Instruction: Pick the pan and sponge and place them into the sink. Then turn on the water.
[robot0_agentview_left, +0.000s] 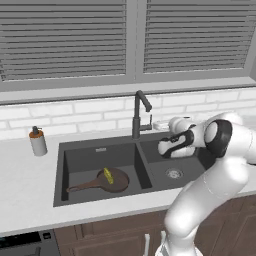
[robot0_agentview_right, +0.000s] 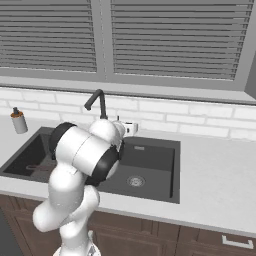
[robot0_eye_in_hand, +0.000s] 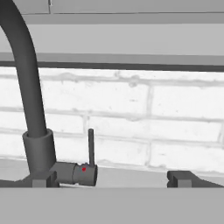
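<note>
The sink (robot0_agentview_left: 100, 150) is dark grey, with a silver drain (robot0_agentview_left: 174, 173) in its right basin. In the left basin lies the dark brown pan (robot0_agentview_left: 112, 181), and on it the sponge (robot0_agentview_left: 108, 175) is yellow with a dark green side. The faucet (robot0_agentview_left: 138, 114) is matte dark grey, and its lever (robot0_eye_in_hand: 90, 146) base carries a small red dot. The counter (robot0_agentview_left: 25, 185) is pale grey-white. The wall (robot0_agentview_left: 75, 116) is white brick with grey joints. The blinds (robot0_agentview_left: 65, 37) are grey with darker horizontal slat lines. The soap bottle (robot0_agentview_left: 37, 142) is light grey with a dark grey pump. The cabinets (robot0_agentview_left: 110, 235) are brown. The arm (robot0_agentview_left: 200, 200) is white with dark joints.
</note>
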